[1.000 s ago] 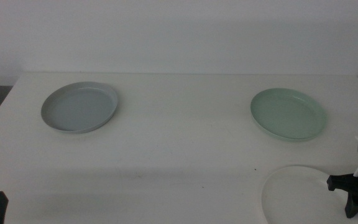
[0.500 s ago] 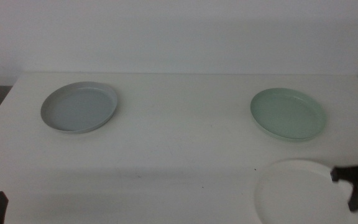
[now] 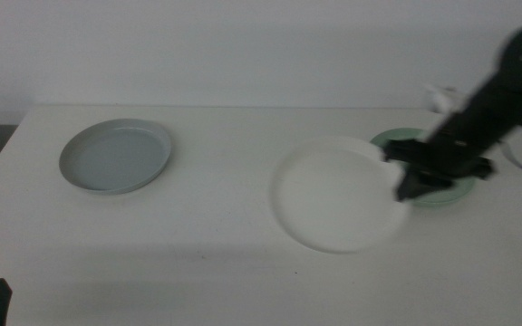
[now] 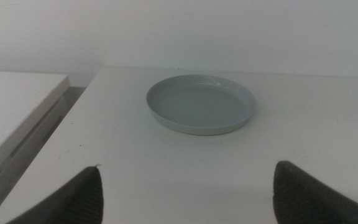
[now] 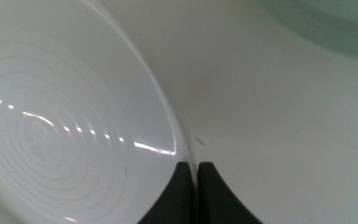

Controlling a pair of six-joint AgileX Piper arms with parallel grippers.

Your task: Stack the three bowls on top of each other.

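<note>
My right gripper [image 3: 404, 184] is shut on the rim of the white bowl [image 3: 338, 194] and holds it in the air over the table's middle right, tilted. In the right wrist view the jaws pinch the white bowl's [image 5: 61, 124] thin rim. The mint green bowl [image 3: 451, 186] lies on the table behind the right arm, mostly hidden by it; a corner of it also shows in the right wrist view [image 5: 328, 25]. The pale grey bowl [image 3: 116, 156] lies at the far left and also shows in the left wrist view [image 4: 201, 103]. My left gripper [image 4: 185, 199] is open and waits at the table's front left corner.
The white table [image 3: 225, 235] ends at a wall at the back. A lower white surface [image 4: 11, 106] stands beside the table's left edge.
My right gripper has lifted the white bowl from the front right corner and carried it back and to the left, in front of the mint green bowl. The left arm has not moved.
</note>
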